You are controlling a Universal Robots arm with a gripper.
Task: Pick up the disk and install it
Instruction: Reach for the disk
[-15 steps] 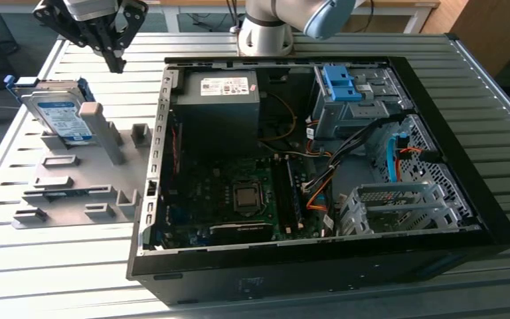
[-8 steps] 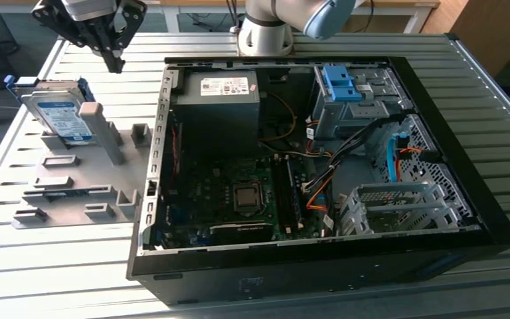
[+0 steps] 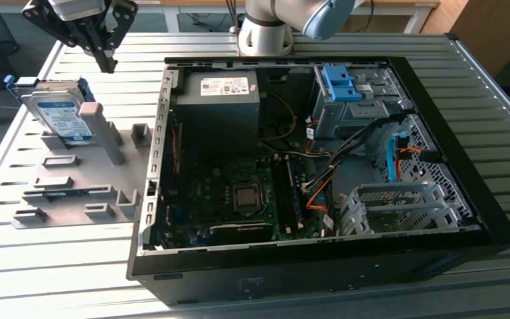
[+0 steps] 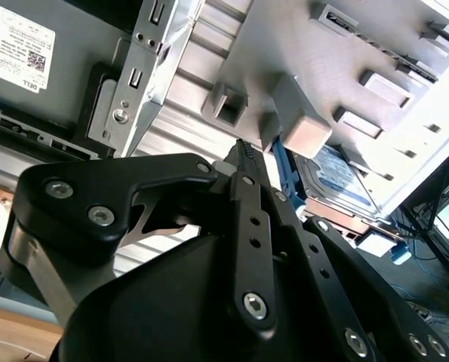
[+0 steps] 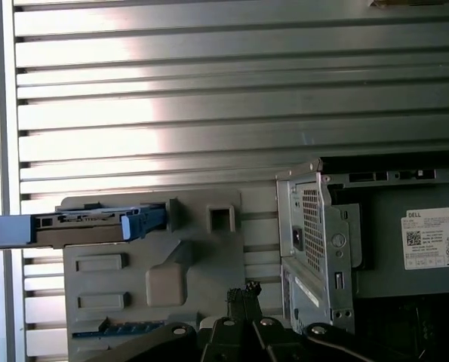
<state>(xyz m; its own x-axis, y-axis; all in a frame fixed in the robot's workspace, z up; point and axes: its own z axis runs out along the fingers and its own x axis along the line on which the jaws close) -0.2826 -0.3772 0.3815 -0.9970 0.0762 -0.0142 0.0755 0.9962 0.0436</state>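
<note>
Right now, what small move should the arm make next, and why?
Probably shift the gripper toward the exterior view's left, over the disk. Its fingers are shut and hang apart from the disk, which stands untouched in the grey holder.

This looks like a robotics lab or test workshop. A ribbed aluminium table has the round base of a robot arm rising at its far edge. On it an open desktop computer case lies on its side, motherboard and wiring bare. Just beside the case sits a grey moulded fixture plate with the disk standing on edge in it. Wooden furniture stands behind the table, and cables trail below it.
</note>
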